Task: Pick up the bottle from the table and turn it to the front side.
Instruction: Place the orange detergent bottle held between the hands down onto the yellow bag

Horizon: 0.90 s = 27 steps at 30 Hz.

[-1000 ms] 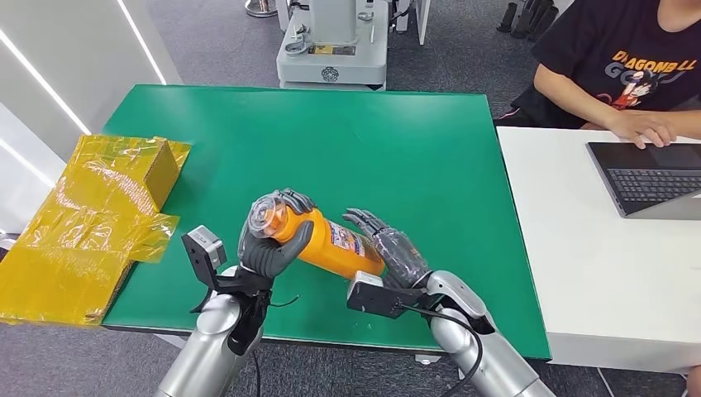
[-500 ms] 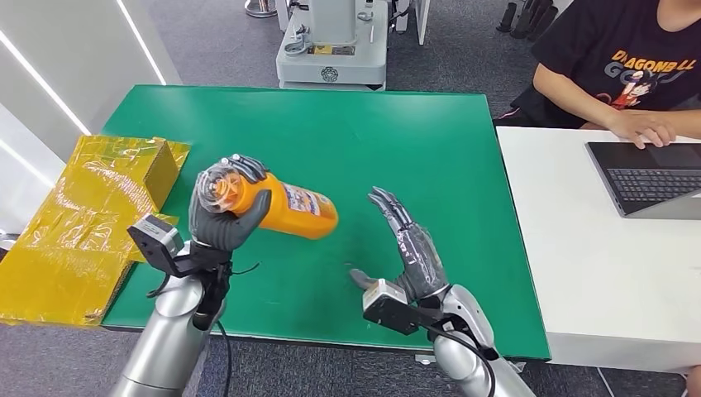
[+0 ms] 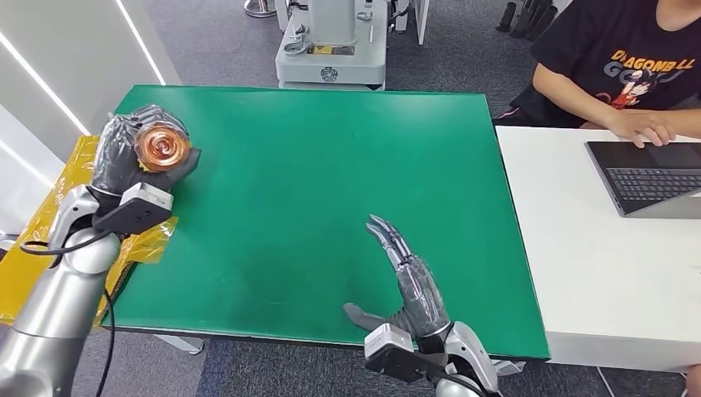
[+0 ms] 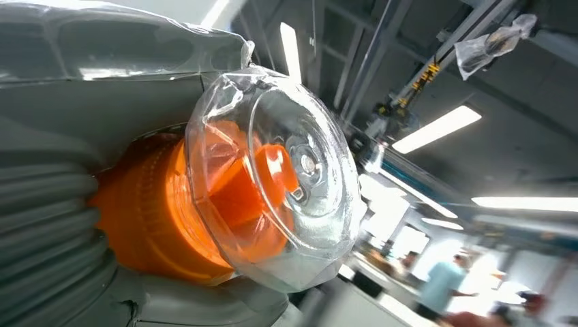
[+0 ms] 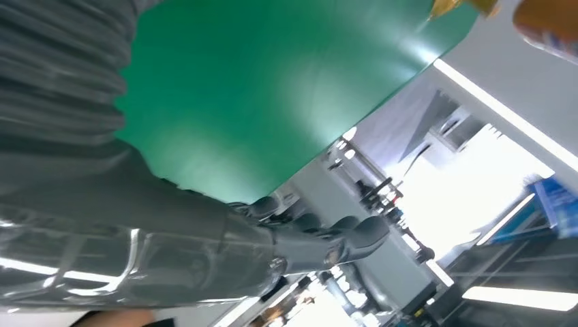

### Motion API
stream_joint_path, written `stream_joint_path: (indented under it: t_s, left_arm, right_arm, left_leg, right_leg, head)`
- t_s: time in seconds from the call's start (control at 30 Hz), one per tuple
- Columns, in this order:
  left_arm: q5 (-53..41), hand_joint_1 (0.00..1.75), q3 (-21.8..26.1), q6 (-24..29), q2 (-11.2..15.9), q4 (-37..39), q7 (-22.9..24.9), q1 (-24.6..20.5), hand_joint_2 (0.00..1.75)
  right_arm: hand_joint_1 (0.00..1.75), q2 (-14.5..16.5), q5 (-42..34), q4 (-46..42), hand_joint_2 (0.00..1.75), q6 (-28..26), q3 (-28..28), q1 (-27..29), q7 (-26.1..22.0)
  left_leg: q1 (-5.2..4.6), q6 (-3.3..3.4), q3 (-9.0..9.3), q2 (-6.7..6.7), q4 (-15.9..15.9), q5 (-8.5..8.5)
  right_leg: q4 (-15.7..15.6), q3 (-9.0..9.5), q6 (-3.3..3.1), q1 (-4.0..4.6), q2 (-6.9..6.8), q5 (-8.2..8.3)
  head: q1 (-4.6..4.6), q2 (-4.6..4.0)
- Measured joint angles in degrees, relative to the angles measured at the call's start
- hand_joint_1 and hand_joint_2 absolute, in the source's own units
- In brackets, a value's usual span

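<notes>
Left robot hand [image 3: 132,153] grips the bottle [image 3: 163,145] above the bench's [image 3: 331,174] left edge, clear cap toward camera; right robot hand [image 3: 411,285] empty, fingers spread.

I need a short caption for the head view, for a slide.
Left hand holds the orange bottle cap toward the camera at the green table's left edge; right hand is open.

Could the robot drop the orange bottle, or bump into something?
Maybe. The left hand grips the bottle up in the air near the green table's far left corner, above the yellow wrapping. If the grip slips, the bottle would likely fall onto the wrapping or off the table. The right hand is open and well apart, so it probably could not catch it.
</notes>
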Motion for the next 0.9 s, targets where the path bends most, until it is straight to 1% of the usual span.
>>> stream_joint_path:
  t_s: [0.1, 0.2, 0.3, 0.43, 0.53, 0.63, 0.77, 0.9]
  left_arm:
    - [-4.87, 1.75, -0.03, -0.44, 4.09, 1.92, 1.6, -3.32, 1.75]
    - [-9.08, 1.75, -0.37, -2.13, 7.46, 4.09, 2.77, -6.35, 1.75]
    - [-12.28, 1.75, -1.35, -3.27, 9.98, 5.76, 3.37, -8.48, 1.75]
    - [-17.03, 1.75, -4.09, -5.45, 12.55, 7.59, 4.0, -10.55, 1.75]
    - [-18.51, 1.75, -6.87, -8.25, 13.55, 9.71, 3.22, -11.74, 1.75]
    - [-20.53, 1.75, -10.11, -9.76, 13.8, 12.34, 2.77, -12.38, 1.75]
    - [-23.4, 1.75, -14.32, -11.08, 13.43, 16.78, 2.32, -13.08, 1.75]
    - [-26.74, 1.75, -18.24, -11.72, 12.32, 23.36, 1.65, -14.41, 1.75]
  right_arm:
    - [0.0, 0.01, 1.02, -1.57, 1.75, 1.29, -0.26, 1.69, -0.16]
    - [0.0, 0.14, 1.48, -2.71, 1.75, 2.16, -0.91, 2.56, -0.32]
    - [0.0, 0.28, 1.64, -3.45, 1.75, 2.58, -1.4, 2.99, -0.36]
    - [0.0, 0.47, 1.73, -4.04, 1.75, 3.19, -1.76, 3.25, -0.43]
    - [0.0, 0.76, 1.7, -4.35, 1.75, 3.73, -2.18, 3.37, -0.64]
    - [0.0, 1.04, 1.37, -4.61, 1.75, 4.67, -2.46, 3.43, -1.08]
    - [0.0, 1.4, 1.28, -4.99, 1.75, 5.53, -2.51, 3.56, -1.37]
    - [0.0, 1.69, 1.47, -5.42, 1.75, 5.62, -2.53, 3.62, -1.37]
  left_leg:
    - [0.01, -0.01, 0.0, 0.06, 0.0, 0.0]
    - [0.01, -0.02, 0.0, 0.06, 0.0, 0.01]
    - [0.0, -0.03, 0.0, 0.06, 0.0, 0.02]
    - [-0.01, -0.03, 0.01, 0.07, 0.01, 0.02]
    - [-0.02, -0.03, 0.01, 0.05, 0.01, 0.02]
    - [-0.02, -0.03, 0.01, 0.07, 0.01, 0.02]
    - [-0.02, -0.03, 0.02, 0.08, 0.01, 0.02]
    - [-0.02, -0.03, 0.01, 0.08, 0.01, 0.02]
  right_leg:
    - [0.0, -0.01, 0.0, 0.01, 0.05, 0.0]
    - [0.0, -0.02, 0.0, 0.0, 0.06, 0.0]
    - [-0.01, -0.01, 0.0, 0.0, 0.06, 0.0]
    - [-0.02, -0.01, -0.01, -0.01, 0.06, 0.01]
    - [-0.02, 0.0, -0.01, -0.02, 0.03, 0.01]
    - [-0.01, -0.01, -0.01, -0.02, 0.05, 0.01]
    - [-0.02, -0.02, -0.02, -0.01, 0.07, 0.02]
    - [-0.01, -0.02, -0.02, -0.02, 0.07, 0.02]
  head:
    - [-0.01, 0.0]
    - [-0.01, 0.0]
    - [0.0, 0.0]
    - [-0.01, 0.0]
    - [0.0, 0.0]
    - [0.0, 0.0]
    - [-0.01, 0.0]
    - [-0.01, 0.0]
